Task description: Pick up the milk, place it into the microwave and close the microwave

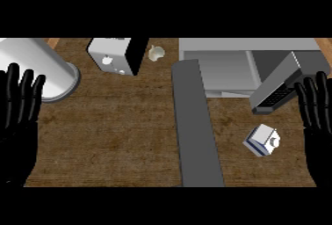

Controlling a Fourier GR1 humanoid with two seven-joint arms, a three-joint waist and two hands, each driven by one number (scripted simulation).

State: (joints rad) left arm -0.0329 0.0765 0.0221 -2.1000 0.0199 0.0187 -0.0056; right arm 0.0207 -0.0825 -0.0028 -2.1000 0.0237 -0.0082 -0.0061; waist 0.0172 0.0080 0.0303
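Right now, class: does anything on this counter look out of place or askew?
Nothing is spilled or damaged. The milk carton sits turned at an angle on the counter, and the microwave door hangs open.

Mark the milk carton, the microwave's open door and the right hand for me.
milk carton [262,139], head view, on its white top face.
microwave door [280,83], head view, on the grey panel swung open.
right hand [315,105], head view, on the straight fingers at the right edge.
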